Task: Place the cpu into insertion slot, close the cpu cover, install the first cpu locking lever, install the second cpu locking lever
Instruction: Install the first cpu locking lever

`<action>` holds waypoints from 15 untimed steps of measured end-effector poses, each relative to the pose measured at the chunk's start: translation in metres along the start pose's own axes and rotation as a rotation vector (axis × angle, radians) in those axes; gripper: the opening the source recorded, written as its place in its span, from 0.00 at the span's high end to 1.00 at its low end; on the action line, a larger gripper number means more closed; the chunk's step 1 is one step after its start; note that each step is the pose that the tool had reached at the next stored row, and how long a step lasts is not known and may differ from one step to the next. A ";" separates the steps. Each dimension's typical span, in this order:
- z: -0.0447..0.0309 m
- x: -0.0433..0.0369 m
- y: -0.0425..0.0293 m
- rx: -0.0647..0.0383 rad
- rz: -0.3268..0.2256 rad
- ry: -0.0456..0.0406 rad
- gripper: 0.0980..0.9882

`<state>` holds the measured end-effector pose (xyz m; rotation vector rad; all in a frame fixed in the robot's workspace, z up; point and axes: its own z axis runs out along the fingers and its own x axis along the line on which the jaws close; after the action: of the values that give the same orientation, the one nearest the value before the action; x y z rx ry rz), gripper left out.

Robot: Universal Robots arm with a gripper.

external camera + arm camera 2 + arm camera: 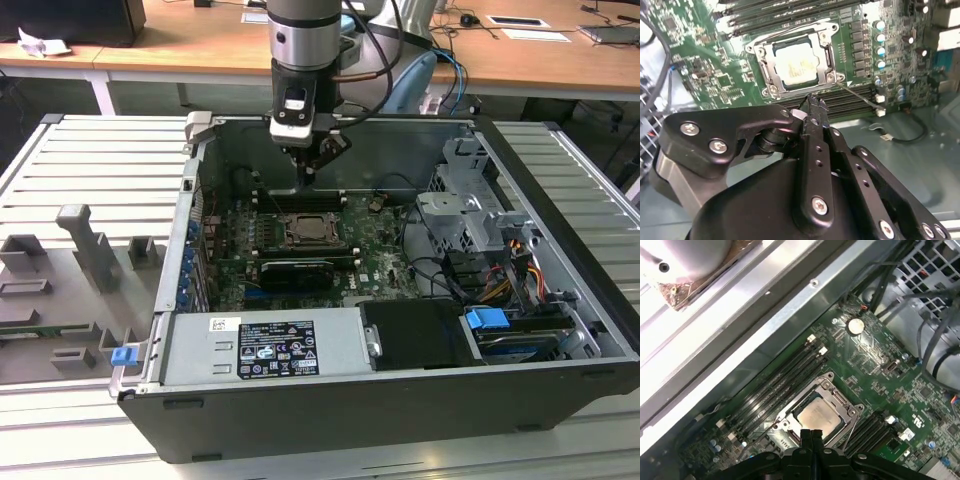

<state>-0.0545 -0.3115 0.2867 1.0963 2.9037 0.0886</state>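
Note:
The cpu [795, 65] lies flat in the motherboard socket, its pale silver top showing through the window of the cpu cover [765, 62]. The cover frame lies down around the chip. A thin metal locking lever [857, 95] juts out from one corner of the socket. My gripper [815, 106] hangs above the socket's edge, shut, with nothing between its fingers. In the first wrist view the cpu [817, 415] sits just beyond my gripper [812, 432]. In the exterior view my gripper [308, 178] hovers over the socket [312, 230] inside the open computer case.
Memory slots [775, 385] run beside the socket. A metal drive cage [470, 200] and cable bundles [520, 265] stand at the exterior view's right, and a power supply [270, 345] sits at the front. The case wall [190, 210] rises on the exterior view's left, with grey fixtures [90, 245] outside it.

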 end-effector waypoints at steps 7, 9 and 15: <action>0.0016 0.0003 -0.0004 -0.002 -0.161 0.0106 0.99; 0.0022 0.0005 -0.0008 -0.002 -0.168 0.0113 0.99; 0.0038 0.0015 -0.0018 -0.003 -0.240 0.0161 0.99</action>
<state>-0.0567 -0.3117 0.2828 0.7414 3.0213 0.0949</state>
